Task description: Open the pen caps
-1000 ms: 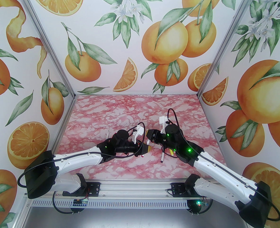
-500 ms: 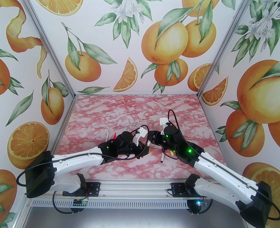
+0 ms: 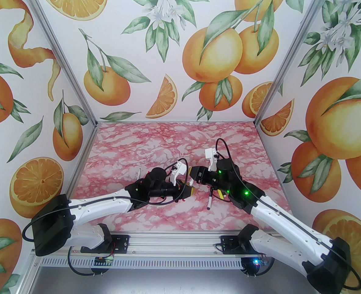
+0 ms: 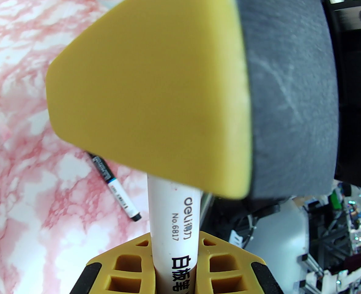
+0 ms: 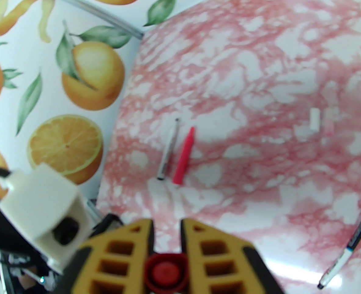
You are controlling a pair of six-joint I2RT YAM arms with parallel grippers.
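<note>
Where the pink marbled table runs back to walls printed with oranges and leaves, the two arms come tip to tip at the middle of the overhead view. The left gripper is clamped on a white pen at the bottom of its wrist view. The right gripper is closed tight around a red cap at bottom centre. A grey pen and a pink pen lie side by side mid-frame, and a white cap lies at the right
</note>
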